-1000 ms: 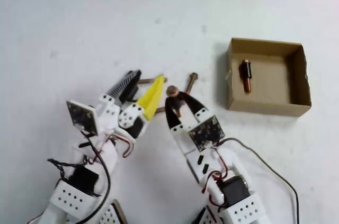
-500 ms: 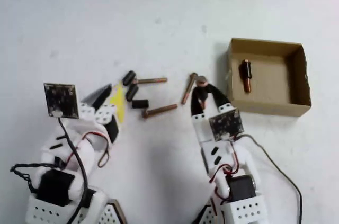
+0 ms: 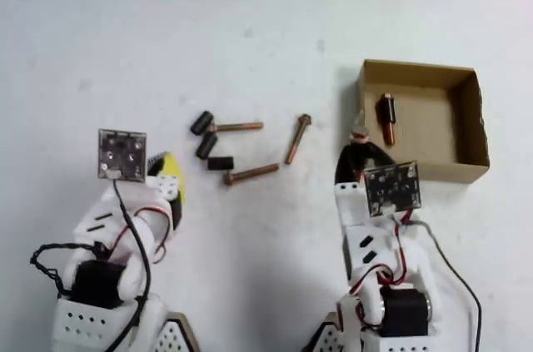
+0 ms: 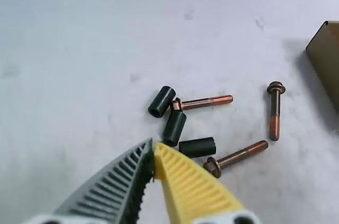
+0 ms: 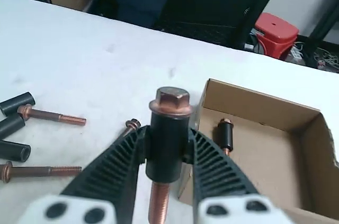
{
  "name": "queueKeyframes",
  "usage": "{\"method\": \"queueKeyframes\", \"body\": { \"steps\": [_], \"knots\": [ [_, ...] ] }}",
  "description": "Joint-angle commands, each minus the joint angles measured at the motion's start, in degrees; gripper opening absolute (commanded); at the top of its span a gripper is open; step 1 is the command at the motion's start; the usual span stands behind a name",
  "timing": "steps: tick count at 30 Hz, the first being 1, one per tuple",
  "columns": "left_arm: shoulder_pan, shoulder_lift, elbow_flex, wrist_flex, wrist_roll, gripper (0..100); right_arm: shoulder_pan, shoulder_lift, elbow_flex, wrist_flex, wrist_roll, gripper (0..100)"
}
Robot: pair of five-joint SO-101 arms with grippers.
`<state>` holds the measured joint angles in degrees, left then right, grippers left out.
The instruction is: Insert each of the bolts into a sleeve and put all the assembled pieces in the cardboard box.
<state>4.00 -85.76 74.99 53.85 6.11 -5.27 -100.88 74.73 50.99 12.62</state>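
White tabletop (image 3: 250,36) spreads beneath both arms, with a red container (image 5: 275,30) on the floor beyond its far edge. Just ahead of the right gripper (image 5: 167,136), and slightly to its right, sits the open brown cardboard box (image 3: 454,171); the black fingertips are close to its near left corner. That gripper pinches a finished piece, a short black cylindrical sleeve (image 5: 167,150) with a copper hex-head bolt (image 5: 172,99) pushed through it. The flanged head pokes out past the fingertips and the threaded end points back toward the wrist. Inside the box, near the wall closest to this gripper, lies another assembled bolt and sleeve (image 3: 387,119). The left gripper (image 4: 152,150) hovers low over the table with its grey and yellow toothed fingers pressed together on nothing. Just ahead of its tips lie the loose parts. Three bare copper bolts rest flat: one (image 4: 204,102) farther out, one (image 4: 235,158) nearest on the yellow finger's side, and one (image 4: 274,110) well off toward the box. Three empty black sleeves sit closer still: the farthest (image 4: 161,101) with the first bolt's head just beside it, the middle one (image 4: 174,127), and the nearest (image 4: 196,146) close to the yellow finger.
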Motion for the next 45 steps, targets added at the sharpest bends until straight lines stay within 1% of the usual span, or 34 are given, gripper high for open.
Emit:
{"method": "queueKeyframes", "body": {
  "steps": [1, 7, 13, 18, 23, 24, 28, 31, 35, 38, 42, 45],
  "knots": [
    [-0.6, -0.5, -0.4, 2.5, -0.7, 2, 1.5, 6.2, -8.5, 1.5, 0.2, 1.6],
    [-0.7, -0.5, -1.1, 7.9, -0.6, 2, 3.3, 24.6, -18.5, 1.5, 4.4, 1.7],
    [-7.3, -0.4, -0.4, 8.3, -0.9, 2, 7.2, 43.6, -28.1, 1.1, 7.0, 1.7],
    [-7.8, -0.4, 2.7, 7.8, -1.0, 2, 11.0, 60.4, -38.5, 1.1, 7.6, 1.7],
    [-8.0, -0.4, 2.9, 8.2, -1.1, 2, 13.9, 77.8, -50.9, 1.1, 7.6, 1.7],
    [-8.0, -0.4, 2.9, 8.0, -1.9, 2, 14.5, 81.2, -53.4, 1.1, 7.6, 1.7],
    [-8.0, -0.5, 2.9, 7.8, -9.7, 2, 16.5, 94.4, -62.8, 1.3, 7.7, 1.7],
    [-8.0, -0.6, 2.9, 8.0, -11.3, 2, 17.5, 103.5, -69.5, 1.4, 7.7, 1.7],
    [-8.0, -0.6, 3.3, 8.1, -11.3, 2, 18.8, 113.6, -77.7, 1.5, 7.7, 1.7],
    [-8.0, -0.7, 4.9, 6.5, -11.8, 2, 19.3, 119.9, -82.7, 1.7, 7.7, 1.7],
    [-8.0, -0.7, 7.5, 3.4, -11.9, 2, 19.4, 126.8, -89.8, 4.2, 7.7, 1.8],
    [-8.0, -0.7, 7.9, 3.0, -12.0, 2, 19.2, 131.2, -95.4, 6.5, 7.7, 1.8]
  ]
}}
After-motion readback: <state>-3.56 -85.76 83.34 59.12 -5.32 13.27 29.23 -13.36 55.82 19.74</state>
